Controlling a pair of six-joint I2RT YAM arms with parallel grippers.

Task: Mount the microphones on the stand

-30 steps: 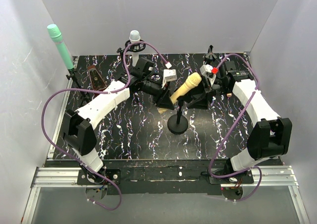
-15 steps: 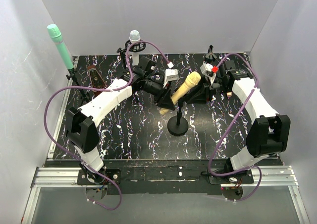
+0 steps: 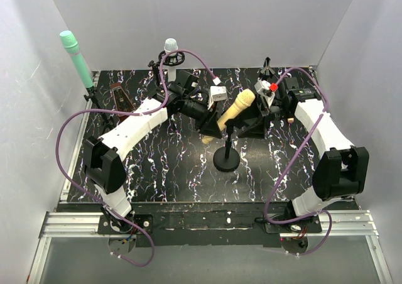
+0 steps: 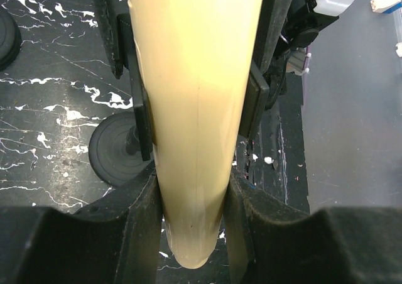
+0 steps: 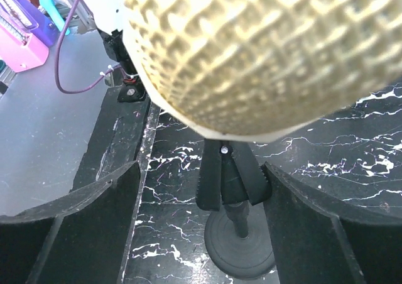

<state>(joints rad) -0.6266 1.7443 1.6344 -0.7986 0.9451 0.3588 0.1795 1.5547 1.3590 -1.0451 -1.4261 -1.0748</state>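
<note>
The yellow microphone point(image 3: 235, 111) lies tilted over the black stand point(image 3: 226, 159) in mid-table. My left gripper point(image 3: 210, 128) is shut on its handle; in the left wrist view the handle point(image 4: 195, 108) fills the gap between the fingers point(image 4: 125, 227), with the stand's clip halves on either side of it. My right gripper point(image 3: 254, 124) is open beside the stand's head. In the right wrist view the clip point(image 5: 229, 177) hangs between its spread fingers point(image 5: 81, 234), under the microphone's mesh head point(image 5: 270, 51). A mint green microphone point(image 3: 76, 58) and a white microphone point(image 3: 170, 51) sit upright on stands.
The green microphone's stand is at the far left wall and the white one's at the back centre. Another black stand point(image 3: 267, 67) is at the back right. A dark reddish object point(image 3: 119, 94) lies at the back left. Grey walls enclose the mat on three sides.
The left arm has hardly moved with the yellow microphone. The right gripper has opened wider by the clip. The stand has hardly moved.
</note>
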